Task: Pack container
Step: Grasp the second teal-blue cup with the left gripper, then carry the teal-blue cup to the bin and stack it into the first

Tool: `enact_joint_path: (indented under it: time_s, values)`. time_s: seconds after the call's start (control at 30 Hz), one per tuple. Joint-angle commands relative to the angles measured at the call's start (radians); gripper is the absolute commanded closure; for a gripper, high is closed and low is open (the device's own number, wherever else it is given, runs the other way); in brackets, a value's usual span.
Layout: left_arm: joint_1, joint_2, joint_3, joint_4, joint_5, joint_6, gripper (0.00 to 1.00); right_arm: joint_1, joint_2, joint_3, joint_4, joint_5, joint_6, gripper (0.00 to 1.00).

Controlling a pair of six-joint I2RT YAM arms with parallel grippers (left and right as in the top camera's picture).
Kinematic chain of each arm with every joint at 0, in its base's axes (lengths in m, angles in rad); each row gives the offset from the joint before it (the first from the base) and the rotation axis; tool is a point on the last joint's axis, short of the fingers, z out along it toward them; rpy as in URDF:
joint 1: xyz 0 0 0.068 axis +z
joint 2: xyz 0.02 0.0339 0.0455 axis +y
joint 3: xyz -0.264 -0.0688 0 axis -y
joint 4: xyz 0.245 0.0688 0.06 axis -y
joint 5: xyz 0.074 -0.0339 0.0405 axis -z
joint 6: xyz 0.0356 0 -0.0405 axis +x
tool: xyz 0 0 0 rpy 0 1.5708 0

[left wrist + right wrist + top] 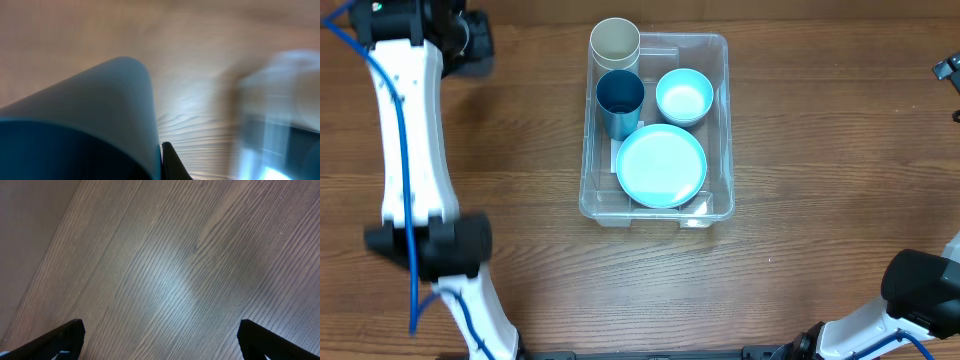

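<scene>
Wood-grain table (820, 250) in brown, seen from overhead with both arms at the edges. The container (710, 50) sits around the middle of the table, toward the far side. It's clear plastic with rounded corners, and its long side runs away from the robot.

What's in it:
- A beige cup (615, 42) stands upright in the far left corner, mouth up, and looks empty.
- A dark blue cup (620, 100) is right in front of the beige one, also upright. I can't tell if the two are touching.
- A light blue bowl (684, 96) sits just beside the dark cup on the right.
- A light blue plate (661, 165) lies flat in the near half and takes up most of the width.

The left gripper (472, 45) is off at the far left corner of the table, well apart from the container. Its wrist cam is very blurry, but the fingers are closed. One black fingertip (172, 162) sits right against the wall of a light blue cup (100, 110) that fills the lower left of that view. It looks pinched by the wall.

The right gripper (160, 342) has its fingers spread wide with only bare wood between them.
</scene>
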Motion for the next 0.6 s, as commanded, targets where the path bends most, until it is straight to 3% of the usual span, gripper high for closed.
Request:
enact_joint_path:
  time_s: [0.0, 0.17, 0.23, 0.33, 0.57]
  values:
    - [-0.155, -0.202, 0.018, 0.031, 0.045, -0.002, 0.96, -0.002, -0.009, 0.014, 0.004, 0.01, 0.0, 0.0]
    - [-0.37, -0.228, 0.018, 0.022, 0.023, 0.006, 0.96, -0.002, -0.009, 0.014, 0.004, 0.01, 0.0, 0.0]
    - [-0.478, -0.198, 0.013, 0.013, -0.058, 0.013, 0.96, -0.002, -0.009, 0.014, 0.004, 0.01, 0.001, 0.0]
    - [-0.529, -0.164, 0.013, -0.001, -0.127, 0.013, 0.96, -0.002, -0.009, 0.014, 0.004, 0.01, 0.001, 0.0]
    - [-0.569, -0.085, 0.013, -0.059, -0.104, 0.013, 0.96, -0.002, -0.009, 0.014, 0.004, 0.01, 0.001, 0.0]
